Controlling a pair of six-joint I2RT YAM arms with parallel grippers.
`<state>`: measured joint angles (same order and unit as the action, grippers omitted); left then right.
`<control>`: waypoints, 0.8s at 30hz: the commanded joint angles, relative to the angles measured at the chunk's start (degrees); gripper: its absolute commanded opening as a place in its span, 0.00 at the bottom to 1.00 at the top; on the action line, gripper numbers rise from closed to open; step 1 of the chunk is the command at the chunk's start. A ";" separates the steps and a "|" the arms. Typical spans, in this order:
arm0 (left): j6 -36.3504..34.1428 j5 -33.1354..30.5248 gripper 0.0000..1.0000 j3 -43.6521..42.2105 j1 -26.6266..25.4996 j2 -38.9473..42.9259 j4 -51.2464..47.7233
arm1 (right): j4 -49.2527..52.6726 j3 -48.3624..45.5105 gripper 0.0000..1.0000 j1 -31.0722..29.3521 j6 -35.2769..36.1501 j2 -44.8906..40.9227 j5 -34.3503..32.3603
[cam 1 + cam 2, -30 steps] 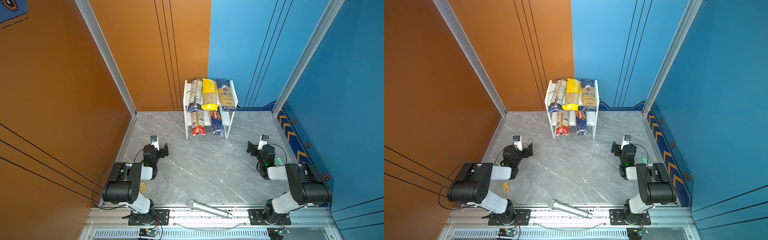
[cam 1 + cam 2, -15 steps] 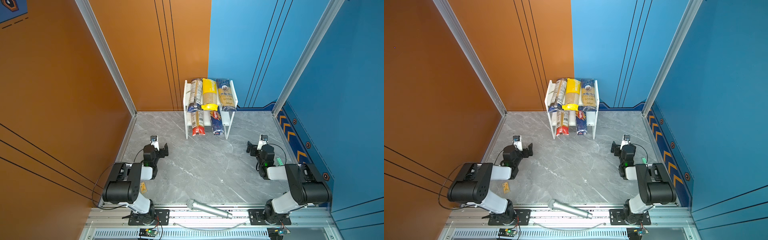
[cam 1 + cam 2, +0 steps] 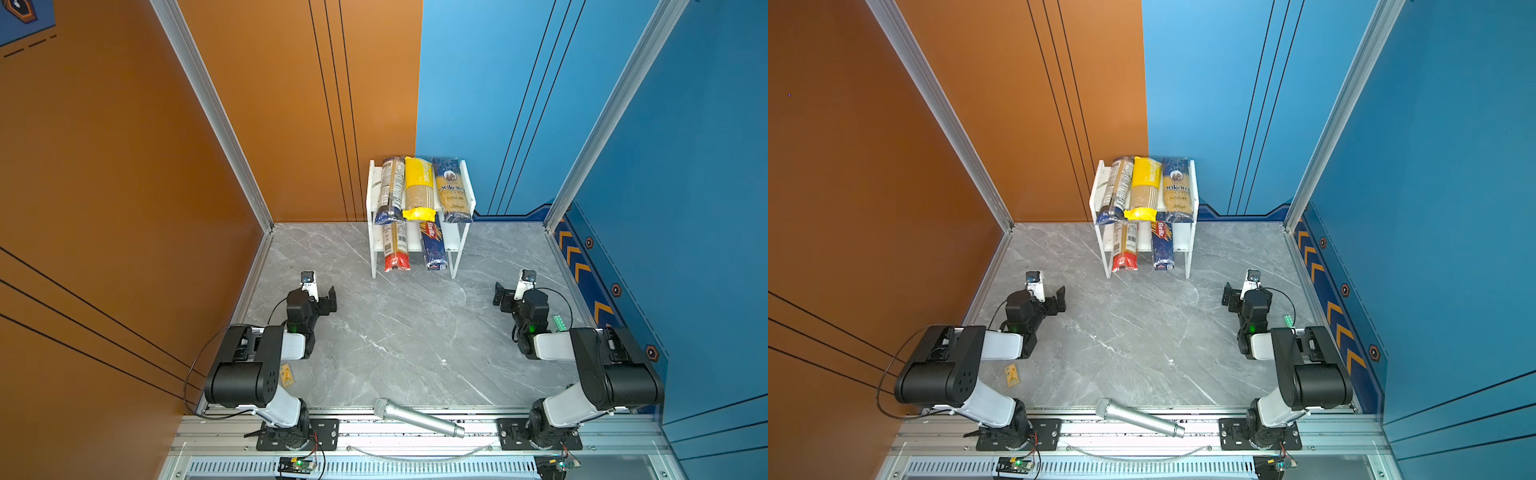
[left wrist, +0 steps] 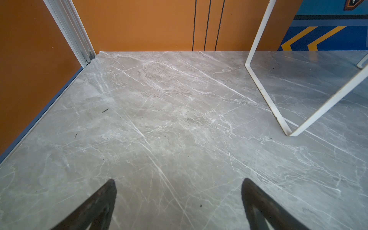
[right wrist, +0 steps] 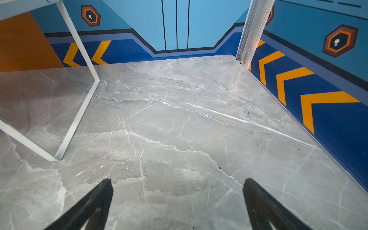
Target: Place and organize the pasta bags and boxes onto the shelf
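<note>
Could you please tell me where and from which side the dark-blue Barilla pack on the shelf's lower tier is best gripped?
Probably its near end: the Barilla pack lies lengthwise, and that end juts out past the lower board of the shelf. Come in from the front, low, with the jaws across its narrow width. The yellow pack on the upper tier covers its far part from above.

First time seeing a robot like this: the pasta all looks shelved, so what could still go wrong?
The red-ended pack and the Barilla pack jut past the front of the lower board of the shelf; they might slide off or snag a passing arm. The yellow pack overhangs the top board likewise. The microphone lies loose near the front, where a swinging arm could knock it.
</note>
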<state>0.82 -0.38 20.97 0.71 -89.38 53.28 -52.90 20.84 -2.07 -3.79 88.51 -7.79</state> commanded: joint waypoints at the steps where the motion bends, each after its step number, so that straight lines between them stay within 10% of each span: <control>1: -1.07 -0.36 0.98 0.67 -0.23 -0.11 -0.28 | 0.79 0.52 1.00 -0.40 0.72 0.08 -1.04; 24: -1.03 -0.36 0.98 0.72 -0.15 -0.13 -0.28 | 0.87 0.61 1.00 0.04 0.47 0.17 -0.21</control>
<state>0.84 -0.40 20.97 0.71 -89.38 53.28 -52.90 20.84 -2.04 -3.81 88.51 -7.77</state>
